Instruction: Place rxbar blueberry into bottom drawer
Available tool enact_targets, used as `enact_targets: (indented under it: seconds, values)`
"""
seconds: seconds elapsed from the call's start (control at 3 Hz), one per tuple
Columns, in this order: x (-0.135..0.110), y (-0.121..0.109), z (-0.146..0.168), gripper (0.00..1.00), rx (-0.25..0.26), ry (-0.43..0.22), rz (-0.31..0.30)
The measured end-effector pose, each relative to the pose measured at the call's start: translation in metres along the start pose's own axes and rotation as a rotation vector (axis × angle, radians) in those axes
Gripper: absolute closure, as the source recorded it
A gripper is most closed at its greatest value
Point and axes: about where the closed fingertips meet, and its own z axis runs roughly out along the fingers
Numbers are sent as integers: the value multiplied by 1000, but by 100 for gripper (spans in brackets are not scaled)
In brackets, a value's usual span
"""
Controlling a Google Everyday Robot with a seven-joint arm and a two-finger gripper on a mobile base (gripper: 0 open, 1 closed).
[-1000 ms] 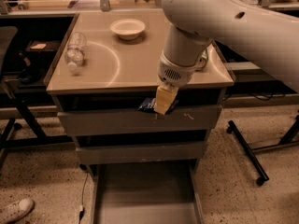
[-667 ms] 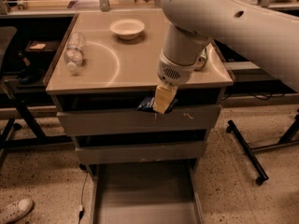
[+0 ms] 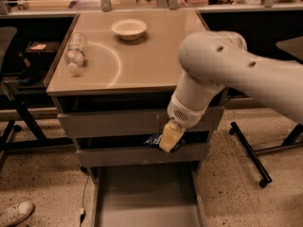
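My gripper [image 3: 169,140] hangs in front of the drawer fronts, below the tabletop edge, and is shut on the rxbar blueberry [image 3: 154,140], a dark navy wrapper sticking out to the left of the yellowish fingers [image 3: 171,135]. The bar sits level with the gap between the two upper grey drawers. The bottom drawer [image 3: 147,195] is pulled open below it, a wide grey tray with a flat floor; the bar is above its rear part.
A clear plastic bottle [image 3: 75,51] lies on the left of the tan tabletop [image 3: 142,60], and a white bowl [image 3: 129,28] stands at the back. A chair base with wheels [image 3: 251,155] is at the right. A shoe [image 3: 14,214] is at the lower left.
The arm has come down and forward with the bar, from level with the top drawer front to the gap above the middle drawer. The view has not shifted.
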Motion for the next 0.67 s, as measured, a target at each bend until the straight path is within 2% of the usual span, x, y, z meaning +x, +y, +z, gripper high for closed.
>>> enact_targets:
  seconds: [0.33, 0.67]
  values:
    - [39, 10, 67, 100, -109, -3, 93]
    - [39, 10, 67, 100, -109, -3, 93]
